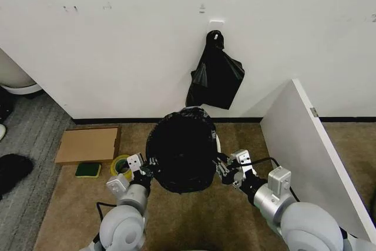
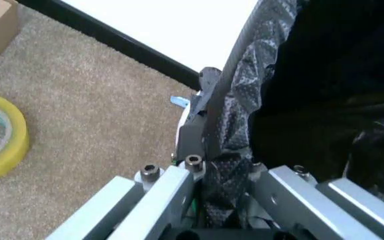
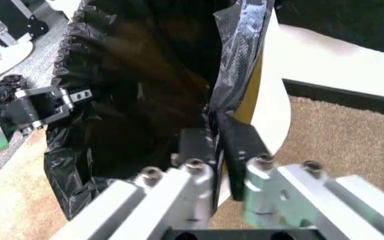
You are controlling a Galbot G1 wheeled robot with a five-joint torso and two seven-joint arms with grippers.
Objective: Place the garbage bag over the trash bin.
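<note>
Both arms are on it: the left gripper (image 1: 147, 166) and right gripper (image 1: 222, 166) each pinch the garbage bag (image 1: 181, 151), stretched open over the trash bin (image 3: 270, 107) on the carpet by the wall.

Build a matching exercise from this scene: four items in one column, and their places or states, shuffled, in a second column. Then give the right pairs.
Items:
1. garbage bag
2. yellow tape roll
3. small black bag
4. flat cardboard

Places or states:
A. hanging on the wall
B. lying on the carpet by the baseboard
C. held by left gripper and right gripper, draped on the trash bin
D. on the floor beside the left gripper

Pairs: 1-C, 2-D, 3-A, 4-B
</note>
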